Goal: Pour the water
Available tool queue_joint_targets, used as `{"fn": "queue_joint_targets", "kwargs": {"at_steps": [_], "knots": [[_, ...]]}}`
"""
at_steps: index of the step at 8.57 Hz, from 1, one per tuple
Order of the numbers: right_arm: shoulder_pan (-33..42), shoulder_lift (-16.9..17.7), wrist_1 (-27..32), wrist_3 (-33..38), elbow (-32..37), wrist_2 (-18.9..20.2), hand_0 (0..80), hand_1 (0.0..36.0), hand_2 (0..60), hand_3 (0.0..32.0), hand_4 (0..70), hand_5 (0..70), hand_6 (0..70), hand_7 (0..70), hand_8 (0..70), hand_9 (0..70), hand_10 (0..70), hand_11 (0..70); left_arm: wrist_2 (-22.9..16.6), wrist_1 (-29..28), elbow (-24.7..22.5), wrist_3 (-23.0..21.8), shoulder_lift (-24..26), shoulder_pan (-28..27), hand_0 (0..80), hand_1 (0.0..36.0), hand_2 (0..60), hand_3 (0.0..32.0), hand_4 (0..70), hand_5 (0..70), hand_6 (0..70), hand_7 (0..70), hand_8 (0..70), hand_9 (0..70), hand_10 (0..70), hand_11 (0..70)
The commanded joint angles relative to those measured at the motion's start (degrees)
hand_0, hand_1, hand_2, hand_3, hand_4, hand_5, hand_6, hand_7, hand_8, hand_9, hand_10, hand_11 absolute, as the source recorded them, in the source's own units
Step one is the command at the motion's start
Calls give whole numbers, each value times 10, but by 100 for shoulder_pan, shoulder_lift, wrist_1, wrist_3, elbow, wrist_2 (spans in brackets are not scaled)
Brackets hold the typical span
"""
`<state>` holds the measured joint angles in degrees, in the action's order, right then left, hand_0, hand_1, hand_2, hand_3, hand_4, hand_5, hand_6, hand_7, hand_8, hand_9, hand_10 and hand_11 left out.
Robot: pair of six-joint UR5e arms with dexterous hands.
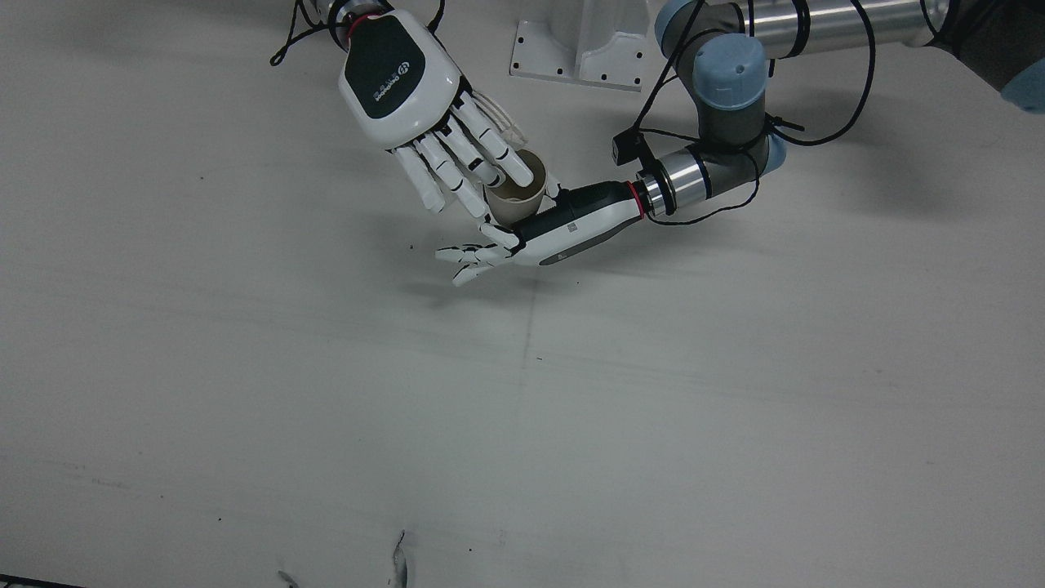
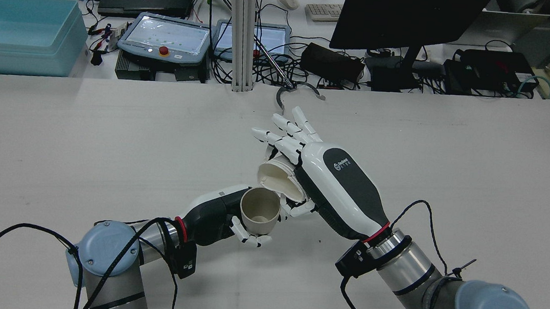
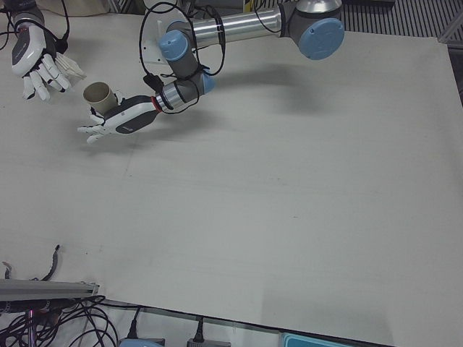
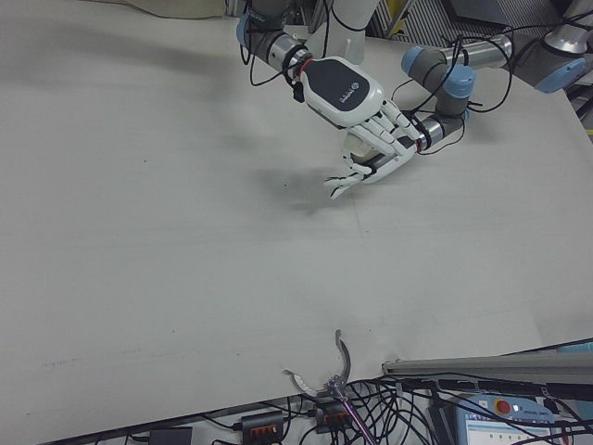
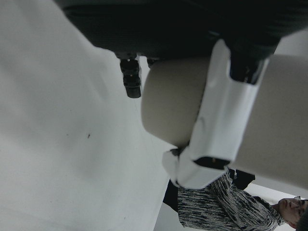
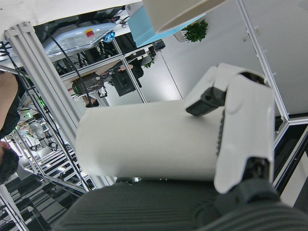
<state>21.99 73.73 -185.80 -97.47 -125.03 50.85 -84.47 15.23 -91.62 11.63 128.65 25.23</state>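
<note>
Two cups, both held clear above the bench (image 2: 108, 151). Beige cup (image 2: 260, 211) upright, clasped at its side by the left hand (image 2: 223, 215), thumb curled round the front, other fingers stretched past it. White cup (image 2: 280, 177) tipped steeply, mouth down over the beige rim, gripped by the right hand (image 2: 325, 175) between palm and thumb, its fingers fanned straight out beyond.

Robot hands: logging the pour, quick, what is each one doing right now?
Left hand: shut on the upright beige paper cup.
Right hand: shut on the tilted white paper cup.
</note>
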Motion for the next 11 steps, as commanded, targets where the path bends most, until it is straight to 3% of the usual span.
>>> {"fn": "queue_joint_targets", "kwargs": {"at_steps": [1, 2, 4, 6, 7, 9, 11], "knots": [[156, 1, -484, -115, -4, -31, 590, 360, 600, 0, 115, 137, 293, 282, 123, 156, 0, 0, 0, 15, -23, 15, -16, 9, 800, 360, 600, 0, 700, 700, 153, 108, 34, 7, 103, 186], [157, -8, -484, -115, -4, -49, 582, 360, 600, 0, 95, 137, 295, 286, 143, 186, 0, 0, 0, 6, -32, 6, -25, 9, 800, 360, 600, 0, 700, 700, 152, 108, 34, 7, 102, 186], [322, 1, -362, 94, -152, -119, 581, 360, 600, 0, 126, 138, 316, 324, 154, 204, 0, 0, 0, 15, -23, -29, -77, 26, 800, 360, 600, 0, 700, 700, 150, 106, 33, 7, 102, 185], [577, 158, -334, 2124, -206, -940, 550, 345, 600, 0, 113, 130, 297, 279, 179, 236, 0, 0, -17, 24, -58, -64, -391, 332, 800, 360, 600, 0, 700, 700, 152, 107, 33, 7, 101, 184], [770, 324, -343, 3101, -189, -1311, 541, 343, 600, 0, 209, 133, 340, 338, 222, 295, 0, 0, -61, -20, -215, -108, -750, 691, 800, 360, 600, 0, 700, 700, 152, 105, 34, 7, 104, 189], [1332, 597, -378, 4458, -197, -1350, 558, 360, 600, 0, 254, 142, 368, 379, 253, 338, 0, 4, -61, -649, -269, -319, -1890, 1638, 800, 360, 600, 0, 700, 700, 151, 100, 35, 6, 102, 187], [1466, 879, -405, 4859, -198, -1323, 571, 360, 600, 0, 274, 148, 388, 407, 257, 338, 0, 0, -26, -1371, -25, -241, -2999, 2535, 800, 360, 600, 0, 700, 700, 151, 106, 35, 7, 105, 191]]}}
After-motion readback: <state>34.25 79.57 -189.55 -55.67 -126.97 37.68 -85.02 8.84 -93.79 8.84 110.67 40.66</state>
